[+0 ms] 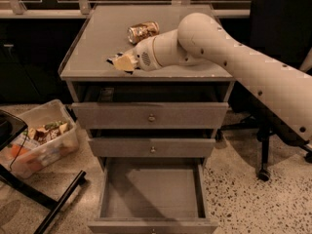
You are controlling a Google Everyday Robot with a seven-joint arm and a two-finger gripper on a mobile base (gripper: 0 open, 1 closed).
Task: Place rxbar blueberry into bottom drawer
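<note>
My gripper (pixel 121 62) is over the front left part of the grey cabinet top (pixel 97 38), at the end of my white arm, which reaches in from the right. It is shut on the rxbar blueberry (pixel 113 59), a small dark wrapper with white print that sticks out to the left of the tip, just above the surface. The bottom drawer (pixel 151 191) is pulled out below, plain grey inside with nothing in it.
A tan-and-gold can (pixel 143 31) lies on its side on the cabinet top behind my gripper. The top drawer (pixel 150 116) is ajar and the middle drawer (pixel 152 147) is ajar too. A plastic bin of snacks (pixel 39 143) and a black stand leg (pixel 53 204) are on the floor at left; an office chair (pixel 278 43) stands at right.
</note>
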